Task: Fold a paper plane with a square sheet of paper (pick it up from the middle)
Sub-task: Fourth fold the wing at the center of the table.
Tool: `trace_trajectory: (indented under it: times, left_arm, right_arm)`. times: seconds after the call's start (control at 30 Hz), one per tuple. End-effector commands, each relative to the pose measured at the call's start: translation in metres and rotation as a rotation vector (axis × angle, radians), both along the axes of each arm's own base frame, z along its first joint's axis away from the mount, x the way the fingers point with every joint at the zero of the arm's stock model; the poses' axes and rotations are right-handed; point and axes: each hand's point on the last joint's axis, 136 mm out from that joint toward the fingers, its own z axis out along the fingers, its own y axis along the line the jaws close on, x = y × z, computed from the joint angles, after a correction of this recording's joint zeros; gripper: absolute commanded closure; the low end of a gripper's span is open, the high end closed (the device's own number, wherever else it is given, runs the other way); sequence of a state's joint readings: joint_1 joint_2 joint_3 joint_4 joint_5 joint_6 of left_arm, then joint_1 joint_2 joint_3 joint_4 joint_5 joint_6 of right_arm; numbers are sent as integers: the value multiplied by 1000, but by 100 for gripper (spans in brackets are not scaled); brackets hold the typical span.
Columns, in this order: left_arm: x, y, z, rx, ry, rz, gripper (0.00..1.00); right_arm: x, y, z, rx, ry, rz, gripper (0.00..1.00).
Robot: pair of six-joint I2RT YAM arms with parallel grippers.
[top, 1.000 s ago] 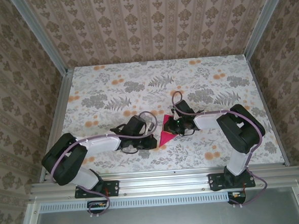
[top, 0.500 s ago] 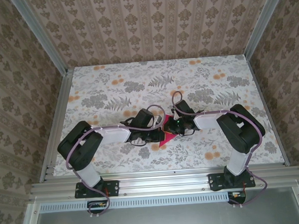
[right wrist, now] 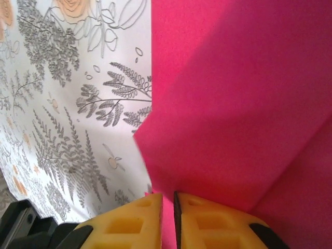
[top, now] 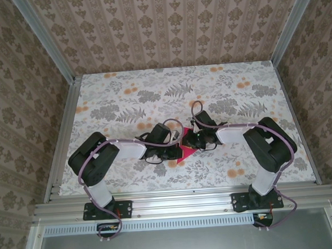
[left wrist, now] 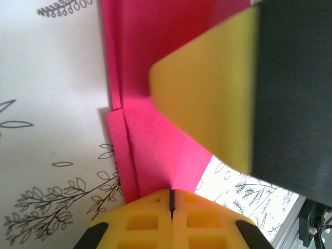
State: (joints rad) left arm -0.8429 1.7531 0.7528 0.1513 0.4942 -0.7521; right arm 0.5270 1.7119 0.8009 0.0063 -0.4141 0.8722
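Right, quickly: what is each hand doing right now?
Left hand: closed, pinching the pink paper.
Right hand: nearly closed, also on the pink paper.

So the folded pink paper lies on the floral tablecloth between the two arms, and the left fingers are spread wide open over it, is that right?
Not quite: the left fingers are shut, not spread wide open. They are pinched together on an edge of the folded pink paper, as the left wrist view shows. The rest of what you said holds.
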Motion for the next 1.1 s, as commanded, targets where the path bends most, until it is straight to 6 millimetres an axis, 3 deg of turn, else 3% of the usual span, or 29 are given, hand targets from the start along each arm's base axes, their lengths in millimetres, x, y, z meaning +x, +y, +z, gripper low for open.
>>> trace_trajectory:
  times: [0.0, 0.13, 0.23, 0.6, 0.87, 1.07]
  left_arm:
    - [-16, 33, -42, 157, 88, 55, 95]
    - [-15, 32, -42, 151, 91, 68, 95]
    - [-15, 32, -42, 146, 94, 68, 95]
    - [-17, 31, -44, 147, 106, 55, 95]
    - [-18, 33, -47, 158, 118, 55, 95]
    - [-25, 41, -56, 198, 146, 49, 98]
  right_arm:
    - [7, -19, 32, 1, -81, -50, 83]
    - [9, -44, 52, 22, -142, -129, 83]
    - [3, -47, 53, 35, -154, -125, 83]
    - [-6, 11, 23, 178, -66, -5, 85]
    - [-2, -1, -10, 95, -8, -28, 86]
    - [11, -17, -19, 34, 13, -67, 86]
